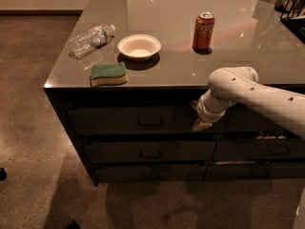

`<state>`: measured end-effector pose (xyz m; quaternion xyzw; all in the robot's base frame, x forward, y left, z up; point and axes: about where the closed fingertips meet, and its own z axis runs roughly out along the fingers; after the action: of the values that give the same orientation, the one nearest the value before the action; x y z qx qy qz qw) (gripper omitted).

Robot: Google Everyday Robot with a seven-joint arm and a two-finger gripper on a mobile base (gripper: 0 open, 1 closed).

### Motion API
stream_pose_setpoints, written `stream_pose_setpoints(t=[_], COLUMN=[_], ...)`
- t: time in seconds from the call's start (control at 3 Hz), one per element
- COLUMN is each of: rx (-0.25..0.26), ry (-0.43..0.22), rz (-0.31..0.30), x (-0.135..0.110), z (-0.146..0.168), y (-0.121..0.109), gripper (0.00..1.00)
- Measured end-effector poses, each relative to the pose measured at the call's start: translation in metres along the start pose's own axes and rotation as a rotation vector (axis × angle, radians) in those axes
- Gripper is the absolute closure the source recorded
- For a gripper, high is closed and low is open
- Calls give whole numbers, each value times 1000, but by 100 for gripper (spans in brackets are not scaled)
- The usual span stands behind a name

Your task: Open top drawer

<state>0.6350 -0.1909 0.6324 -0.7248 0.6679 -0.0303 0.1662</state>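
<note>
Top drawer (114, 120) sat flush under the bench (157, 75) edge, apparently unopened, its handle (150, 123) untouched. The tool (200, 124) hung at the drawer's right end, apart from the handle; open or closed, I could not tell. Reaching the handle, gripping and pulling seemingly remained.

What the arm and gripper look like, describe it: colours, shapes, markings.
The arm is a cream-white, smooth rounded tube with a bulbous joint and small dark dots along its shell. It narrows to a ringed white wrist. The gripper, small and pale beige, sits before the right end of the top drawer. No cables show.
</note>
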Motion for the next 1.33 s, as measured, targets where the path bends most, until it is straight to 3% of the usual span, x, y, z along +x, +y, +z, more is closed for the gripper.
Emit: stream_pose_setpoints(t=[0.67, 1.0, 1.33], rx=[0, 0, 0], ry=[0, 0, 0], rz=[0, 0, 0], x=[0, 0, 0], z=[0, 0, 0], y=[0, 0, 0], gripper=[65, 54, 28])
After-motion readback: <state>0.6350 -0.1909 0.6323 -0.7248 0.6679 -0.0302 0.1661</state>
